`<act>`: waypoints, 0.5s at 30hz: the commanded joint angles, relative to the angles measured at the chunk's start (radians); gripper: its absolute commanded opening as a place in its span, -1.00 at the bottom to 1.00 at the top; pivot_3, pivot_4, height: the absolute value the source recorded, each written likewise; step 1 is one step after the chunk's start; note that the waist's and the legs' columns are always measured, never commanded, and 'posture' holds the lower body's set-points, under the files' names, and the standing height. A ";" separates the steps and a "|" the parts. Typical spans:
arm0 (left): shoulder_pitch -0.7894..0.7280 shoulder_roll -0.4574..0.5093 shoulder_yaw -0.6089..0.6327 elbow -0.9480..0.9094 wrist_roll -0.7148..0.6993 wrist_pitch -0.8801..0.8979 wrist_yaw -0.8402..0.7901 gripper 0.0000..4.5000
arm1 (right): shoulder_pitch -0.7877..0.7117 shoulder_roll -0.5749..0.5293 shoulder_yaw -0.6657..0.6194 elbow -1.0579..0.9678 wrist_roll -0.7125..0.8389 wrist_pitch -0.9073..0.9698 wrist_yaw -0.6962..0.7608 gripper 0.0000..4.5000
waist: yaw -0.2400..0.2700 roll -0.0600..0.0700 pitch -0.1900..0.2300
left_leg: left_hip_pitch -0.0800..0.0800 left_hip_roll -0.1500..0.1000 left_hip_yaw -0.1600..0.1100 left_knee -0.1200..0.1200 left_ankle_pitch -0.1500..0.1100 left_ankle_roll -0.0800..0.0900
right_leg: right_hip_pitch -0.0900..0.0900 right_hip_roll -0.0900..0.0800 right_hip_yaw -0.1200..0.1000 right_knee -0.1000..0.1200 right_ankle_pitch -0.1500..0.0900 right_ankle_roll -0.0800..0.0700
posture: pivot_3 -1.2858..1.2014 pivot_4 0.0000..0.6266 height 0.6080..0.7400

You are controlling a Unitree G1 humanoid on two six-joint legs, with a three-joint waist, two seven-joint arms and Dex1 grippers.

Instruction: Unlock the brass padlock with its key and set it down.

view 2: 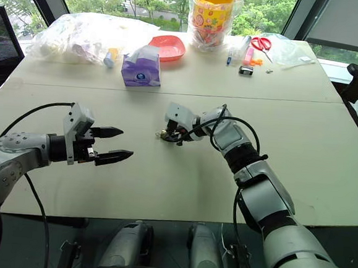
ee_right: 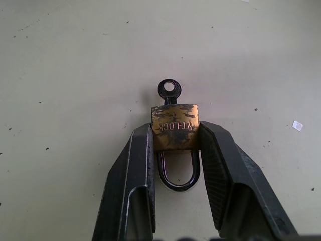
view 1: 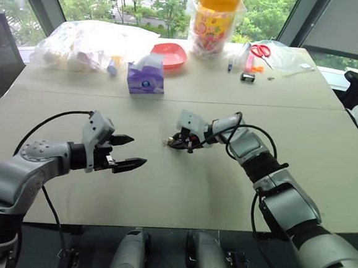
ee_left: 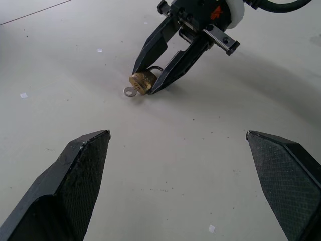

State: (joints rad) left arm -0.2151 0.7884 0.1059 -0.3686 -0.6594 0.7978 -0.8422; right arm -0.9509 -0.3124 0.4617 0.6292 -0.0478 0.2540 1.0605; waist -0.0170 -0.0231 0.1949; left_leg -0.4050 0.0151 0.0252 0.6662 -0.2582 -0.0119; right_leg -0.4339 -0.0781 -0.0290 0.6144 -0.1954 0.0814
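Table scene with both arms over the near half of a pale table [view 1: 180,196]. The right gripper [ee_right: 175,135] reaches in from the right toward the table's middle and points down and to the left; its two black fingers [ee_right: 133,170] are clamped on the sides of the brass padlock [ee_right: 175,133], one finger against each flank of the brass body. The padlock sits at the fingertips, low over the tabletop near the centre of the table; whether it touches the surface cannot be told. Its dark shackle [ee_right: 178,173] lies between the fingers, pointing back toward the wrist, and looks seated in the body. The key [ee_right: 169,91] is inserted in the padlock's far end, with its round, holed bow projecting beyond the fingertips. The left gripper [view 1: 127,151] hangs above the table to the left of the padlock, apart from it, pointing right toward it; its fingers stand wide apart with nothing between them. Along the far edge stand a purple tissue box [view 1: 145,78], a red dish [view 1: 171,54], clear plastic bags [view 1: 81,42], a yellow-lidded container [view 1: 216,16] and red-handled scissors [view 1: 260,51].
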 commanded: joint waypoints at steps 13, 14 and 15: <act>-0.465 -0.239 -0.041 0.592 -0.026 -0.072 -0.184 1.00 | 0.194 -0.180 -0.154 -0.556 -0.106 -0.279 -0.237 -0.69 | 0.000 0.000 0.000 | -0.002 -0.003 -0.001 0.000 0.001 -0.002 | -0.001 -0.001 -0.001 0.000 0.002 0.004 | 0.03 -0.52 1.00; -0.493 -0.252 -0.054 0.633 -0.013 -0.086 -0.206 1.00 | 0.201 -0.178 -0.155 -0.576 -0.110 -0.266 -0.241 -0.69 | 0.001 0.000 0.000 | -0.002 -0.002 -0.001 0.000 0.001 -0.002 | -0.001 -0.001 -0.001 0.000 0.002 0.004 | 0.03 -0.52 1.00; -0.519 -0.264 -0.069 0.671 0.001 -0.100 -0.231 0.89 | 0.206 -0.175 -0.157 -0.596 -0.112 -0.251 -0.245 -0.69 | 0.002 0.000 0.000 | -0.002 -0.002 0.000 0.000 0.001 -0.002 | -0.001 -0.001 0.000 0.000 0.002 0.004 | 0.03 -0.52 1.00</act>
State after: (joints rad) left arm -0.7026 0.5272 0.0470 0.2681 -0.6777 0.7324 -1.0302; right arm -0.7329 -0.4908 0.3338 0.0990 -0.1571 -0.0113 0.8324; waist -0.0145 -0.0233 0.1951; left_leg -0.4071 0.0127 0.0247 0.6667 -0.2570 -0.0135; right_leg -0.4343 -0.0786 -0.0295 0.6142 -0.1937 0.0856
